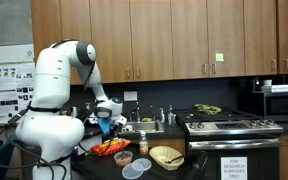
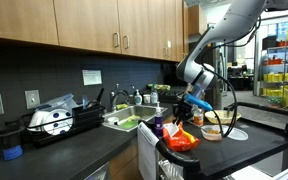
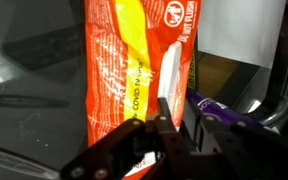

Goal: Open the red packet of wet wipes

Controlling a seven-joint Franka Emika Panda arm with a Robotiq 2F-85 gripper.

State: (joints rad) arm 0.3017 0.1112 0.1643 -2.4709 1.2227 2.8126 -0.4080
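The red packet of wet wipes [image 3: 124, 70] fills the middle of the wrist view, red-orange with a yellow band and a white flap [image 3: 171, 80] along its right side. My gripper [image 3: 167, 122] is right over it, its two dark fingers closing on the lower end of the white flap. In both exterior views the packet [image 1: 109, 147] [image 2: 181, 140] lies on the dark counter. The gripper [image 1: 106, 120] [image 2: 190, 108] is directly above it, pointing down.
A purple bottle stands right of the packet, with a white sheet [image 3: 239, 30] beyond. A clear round bowl [image 1: 136, 170], a tan woven basket [image 1: 166, 156] and a small amber jar [image 1: 143, 145] stand nearby. A sink [image 2: 124, 122] and a stove [image 1: 229, 126] flank the counter.
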